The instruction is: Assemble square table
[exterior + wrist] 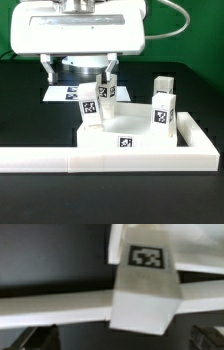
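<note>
Roughly: barrier [110,157] spans front of exterior view. Tabletop slab [135,138] rests against it, tag facing front. Four legs stand on slab: one [163,106] at exterior view's right, one [109,92] behind, one [90,108] under gripper [92,88], one beside it. Wrist view: tagged leg [143,280] between fingertips, looks tilted. Grasp state cannot tell; finger contact hidden. Risk: tilted leg misses corner socket, cross-threads, or topples and knocks neighbour leg.

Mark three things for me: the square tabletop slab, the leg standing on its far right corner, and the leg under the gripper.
square tabletop slab [125,141]: exterior view, front edge by its tag.
right leg [162,106]: exterior view, tagged front face.
leg under the gripper [91,104]: exterior view, tagged face; wrist view [146,286], its white face below the tag.
</note>
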Controlling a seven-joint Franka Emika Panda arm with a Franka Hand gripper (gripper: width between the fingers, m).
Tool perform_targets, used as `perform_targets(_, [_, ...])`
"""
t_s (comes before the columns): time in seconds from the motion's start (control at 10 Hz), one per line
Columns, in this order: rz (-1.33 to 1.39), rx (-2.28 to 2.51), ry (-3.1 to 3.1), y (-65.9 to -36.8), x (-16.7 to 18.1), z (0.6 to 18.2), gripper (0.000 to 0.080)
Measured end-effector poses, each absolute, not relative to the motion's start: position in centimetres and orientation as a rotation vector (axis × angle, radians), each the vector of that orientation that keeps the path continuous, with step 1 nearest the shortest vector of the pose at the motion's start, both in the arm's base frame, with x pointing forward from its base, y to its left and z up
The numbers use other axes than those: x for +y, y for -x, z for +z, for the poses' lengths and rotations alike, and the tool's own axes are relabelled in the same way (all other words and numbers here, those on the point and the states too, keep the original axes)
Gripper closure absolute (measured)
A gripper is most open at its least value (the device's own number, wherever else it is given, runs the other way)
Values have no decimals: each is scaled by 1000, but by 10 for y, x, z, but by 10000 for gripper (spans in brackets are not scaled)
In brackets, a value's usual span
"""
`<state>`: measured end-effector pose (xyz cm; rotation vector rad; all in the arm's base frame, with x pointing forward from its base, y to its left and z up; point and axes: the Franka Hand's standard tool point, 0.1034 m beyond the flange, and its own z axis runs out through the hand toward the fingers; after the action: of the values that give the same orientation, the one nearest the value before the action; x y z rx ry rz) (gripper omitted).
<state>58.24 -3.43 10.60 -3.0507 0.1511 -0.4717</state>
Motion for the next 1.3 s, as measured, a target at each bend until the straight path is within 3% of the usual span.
perform_targets(0.4, [-53,135,2997,-575,-23,99,150])
perform_targets(1.0, [-58,141,3007,-573,-26,86,150])
perform_targets(1.2, [-56,140,3007,-572,-25,85,410])
perform_targets(1.3, [-56,140,3007,-572,-25,85,410])
